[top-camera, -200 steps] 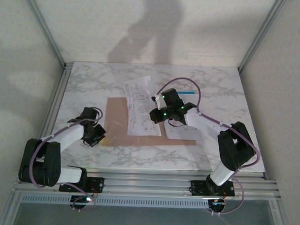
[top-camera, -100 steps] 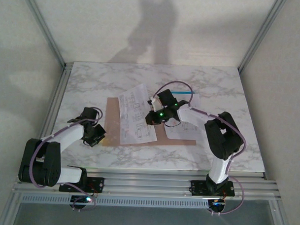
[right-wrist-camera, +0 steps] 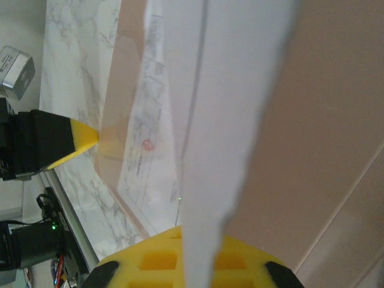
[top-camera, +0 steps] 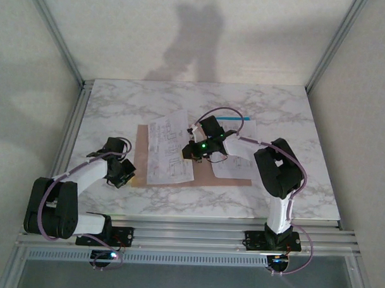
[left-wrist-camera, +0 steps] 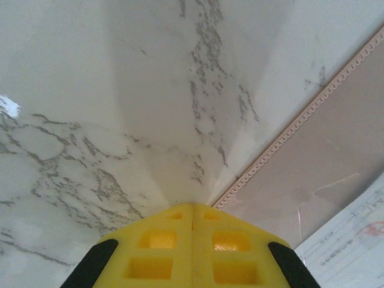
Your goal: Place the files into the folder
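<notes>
right gripper (top-camera: 193,149) is clenched on a white printed sheet (top-camera: 167,152) lying lengthwise over the open tan folder (top-camera: 148,136) directly beneath it. left gripper (top-camera: 124,173), clamped shut on the folder's edge, sits at its near-left corner. other files (top-camera: 233,165) lie rightward.

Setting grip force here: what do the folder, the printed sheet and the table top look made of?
Folder: plain tan plastic, slightly glossy, it seems; its edge shows a fine beaded rim. Printed sheet: thin white paper, matte; it curves where lifted. Table top: smooth grey-veined marble look with a small glint; stone or laminate, I cannot tell.
</notes>
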`<action>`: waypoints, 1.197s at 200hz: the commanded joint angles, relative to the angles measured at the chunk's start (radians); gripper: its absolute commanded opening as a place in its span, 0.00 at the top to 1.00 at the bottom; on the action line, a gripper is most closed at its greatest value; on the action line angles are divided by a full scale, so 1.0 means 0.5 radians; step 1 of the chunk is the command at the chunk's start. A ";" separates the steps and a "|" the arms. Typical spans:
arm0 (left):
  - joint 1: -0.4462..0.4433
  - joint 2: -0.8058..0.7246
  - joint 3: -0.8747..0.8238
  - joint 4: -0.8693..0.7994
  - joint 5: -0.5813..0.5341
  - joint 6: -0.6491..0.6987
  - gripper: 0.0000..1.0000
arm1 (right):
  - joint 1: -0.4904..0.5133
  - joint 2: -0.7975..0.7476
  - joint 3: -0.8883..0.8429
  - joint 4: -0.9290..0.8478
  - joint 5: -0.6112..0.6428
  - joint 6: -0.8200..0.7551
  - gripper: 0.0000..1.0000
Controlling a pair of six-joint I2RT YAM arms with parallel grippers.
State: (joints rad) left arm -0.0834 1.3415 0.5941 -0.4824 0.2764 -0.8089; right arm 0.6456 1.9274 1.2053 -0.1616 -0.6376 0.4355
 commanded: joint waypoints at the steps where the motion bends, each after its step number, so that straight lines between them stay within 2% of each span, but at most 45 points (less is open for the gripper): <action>1: -0.002 0.012 -0.031 0.046 0.021 -0.022 1.00 | -0.007 0.038 0.030 0.040 -0.008 0.055 1.00; 58: -0.003 0.011 -0.019 0.035 0.020 -0.018 1.00 | -0.012 0.086 0.063 0.040 -0.098 0.037 1.00; 133: -0.005 0.005 -0.022 0.039 0.024 -0.022 1.00 | 0.051 0.182 -0.006 0.355 -0.123 0.309 1.00; 239: -0.004 -0.014 -0.041 0.038 0.024 -0.029 1.00 | 0.129 0.314 -0.076 0.615 -0.112 0.514 1.00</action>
State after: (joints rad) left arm -0.0834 1.3376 0.5930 -0.4824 0.2760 -0.8093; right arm 0.6930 2.0510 1.1843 0.0975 -0.6819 0.6670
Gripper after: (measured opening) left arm 0.052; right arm 0.039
